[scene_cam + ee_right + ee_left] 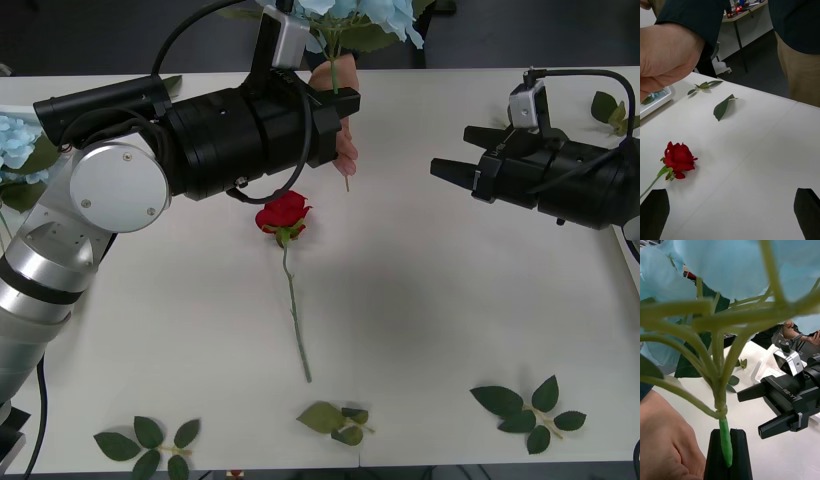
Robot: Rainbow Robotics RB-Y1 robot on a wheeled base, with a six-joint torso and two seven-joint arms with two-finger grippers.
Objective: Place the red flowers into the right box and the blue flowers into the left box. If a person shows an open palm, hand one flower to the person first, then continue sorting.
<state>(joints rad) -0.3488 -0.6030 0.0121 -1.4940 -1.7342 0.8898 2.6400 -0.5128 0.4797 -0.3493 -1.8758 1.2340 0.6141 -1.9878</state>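
Looking down from the front, the left gripper [345,105] reaches to the far side of the red rose [284,214], jaws clamped on the stem of a blue hydrangea [360,15] that stands upright above them. A person's hand [340,85] closes on that same stem right at the jaws, so this looks like a hand-over. Count from here: one rose flat on the worktop [430,320], one hydrangea in the grip, another blue head [18,140] far out on the rose's left-arm side. The right gripper [450,172] hovers well off on the rose's other side, jaws apart, holding nothing. Three loose leaf sprigs [528,408] sit along the near edge, past the rose's stem end.

Over to the right wrist view: the rose [677,157] lies alone, bloom plump, stem thin as wire. I'd judge it very light and a little springy; take it at mid-stem, never on the petals, which would crush. The person's hand [666,60] looms beyond it, with a corner of the left box [662,98] beside it.

Left wrist view now: the hydrangea stem [725,435] is pinched between the black jaws, branching into soft pale clusters above. Top-heavy, floppy, likely to swing, so the low stiff stem is the right hold. The person's hand [666,442] is just beside the stem.
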